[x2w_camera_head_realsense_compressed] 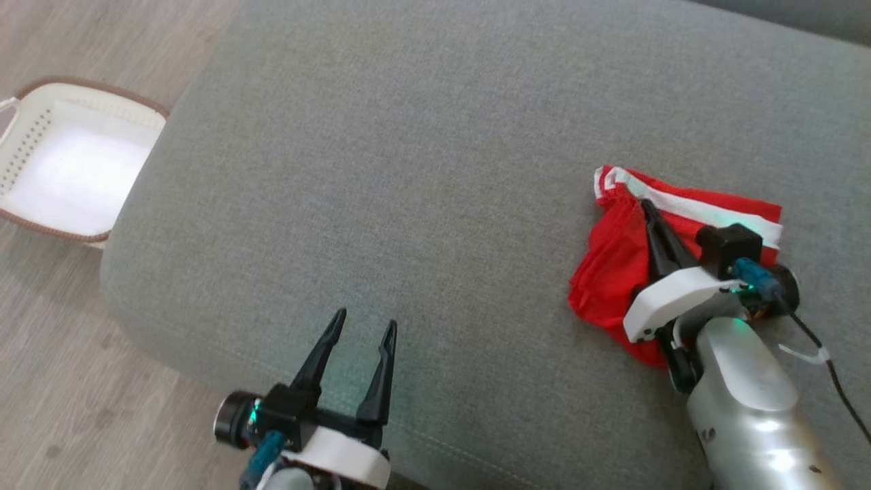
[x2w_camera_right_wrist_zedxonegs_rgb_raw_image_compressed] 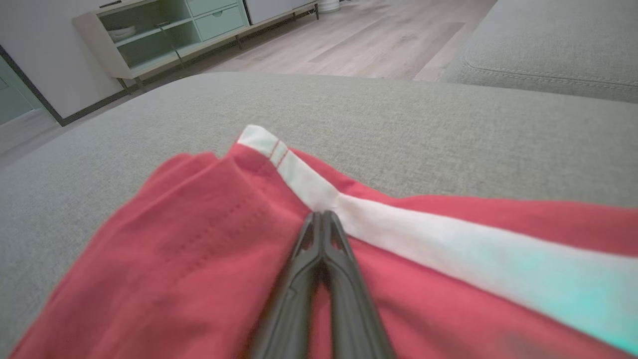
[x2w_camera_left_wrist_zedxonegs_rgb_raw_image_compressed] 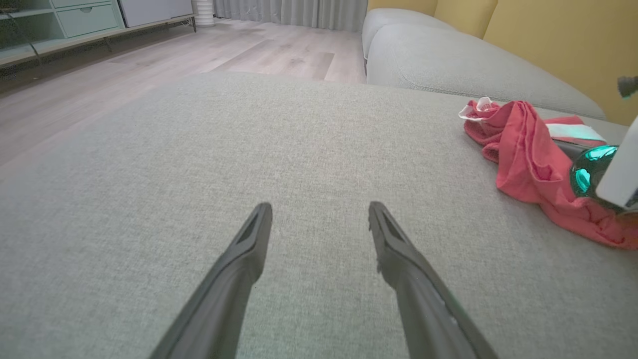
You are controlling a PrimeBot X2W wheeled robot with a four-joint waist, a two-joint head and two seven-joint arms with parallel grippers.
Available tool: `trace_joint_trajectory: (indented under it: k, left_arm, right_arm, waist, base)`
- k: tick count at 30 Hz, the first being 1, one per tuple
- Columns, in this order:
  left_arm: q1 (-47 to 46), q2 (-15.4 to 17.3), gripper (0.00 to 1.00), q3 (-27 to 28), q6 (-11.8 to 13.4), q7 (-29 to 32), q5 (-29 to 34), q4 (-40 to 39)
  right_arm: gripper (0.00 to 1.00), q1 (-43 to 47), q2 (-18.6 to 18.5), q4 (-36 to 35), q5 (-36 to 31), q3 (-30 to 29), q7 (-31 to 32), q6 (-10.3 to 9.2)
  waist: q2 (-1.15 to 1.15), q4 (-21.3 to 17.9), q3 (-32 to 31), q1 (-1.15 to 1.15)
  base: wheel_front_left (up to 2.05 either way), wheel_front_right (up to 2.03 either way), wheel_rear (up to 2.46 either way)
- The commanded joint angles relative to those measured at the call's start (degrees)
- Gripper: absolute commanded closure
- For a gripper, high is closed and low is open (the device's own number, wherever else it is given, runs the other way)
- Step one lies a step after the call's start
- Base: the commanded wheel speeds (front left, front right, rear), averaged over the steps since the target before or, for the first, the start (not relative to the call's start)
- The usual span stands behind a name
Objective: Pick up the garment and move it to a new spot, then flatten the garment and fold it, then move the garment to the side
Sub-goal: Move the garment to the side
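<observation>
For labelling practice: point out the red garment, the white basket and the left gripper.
red garment (x2w_camera_head_realsense_compressed: 605, 262), head view, bunched cloth.
white basket (x2w_camera_head_realsense_compressed: 27, 146), head view, perforated left wall.
left gripper (x2w_camera_head_realsense_compressed: 365, 318), head view, between its fingertips.

Silver forearm (x2w_camera_head_realsense_compressed: 742, 401), white wrist (x2w_camera_head_realsense_compressed: 670, 299), black right pincer (x2w_camera_head_realsense_compressed: 645, 204), perhaps teal plug (x2w_camera_head_realsense_compressed: 755, 275).

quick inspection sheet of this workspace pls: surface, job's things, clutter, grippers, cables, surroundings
surface: grey sofa cushion, smooth fabric.
job's things: red garment lying crumpled on the cushion's right side, its white band on top.
clutter: nothing seen on the cushion.
grippers: left gripper open, holding nothing, over the cushion's near edge; right gripper shut, fingers pinching the garment at the white band.
cables: black cable trailing off the right wrist, beside the garment.
surroundings: white basket on the wood floor off the cushion's left; cabinet across the room.
</observation>
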Motion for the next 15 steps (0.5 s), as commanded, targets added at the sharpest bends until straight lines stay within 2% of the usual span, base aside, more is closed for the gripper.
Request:
trace_joint_trajectory:
  k: [1, 4, 9, 15]
  left_arm:
    - [-1.67, 0.17, 0.00, 1.21, 0.08, -0.30, -0.46, -1.74]
    - [-1.95, 0.17, 0.00, 1.36, 0.02, -0.30, -0.26, -1.52]
    - [-2.14, 0.17, 0.00, 2.44, 0.15, -0.30, 0.13, -1.55]
    - [-1.87, 0.17, 0.00, 5.11, 0.45, -0.30, 1.32, -2.06]
  right_arm:
    - [1.00, 0.33, -0.14, 1.08, -1.07, -0.50, 0.05, -0.04]
    - [1.00, 0.46, -0.14, 0.19, 0.03, -1.37, 0.05, -0.04]
    - [1.00, 0.81, -0.14, -4.40, 5.68, 1.51, 0.05, -0.04]
    - [1.00, 4.26, -0.14, -13.27, 13.52, 4.85, 0.05, -0.04]
  waist:
    - [0.00, -0.18, 0.38, 0.00]
    - [0.00, -1.46, -0.26, 0.00]
    - [0.00, -4.18, -2.13, 0.00]
    - [0.00, -9.09, -6.67, 0.00]
  base:
    - [0.00, 0.00, 0.00]
    - [0.00, 0.00, 0.00]
    - [0.00, 0.00, 0.00]
    - [0.00, 0.00, 0.00]
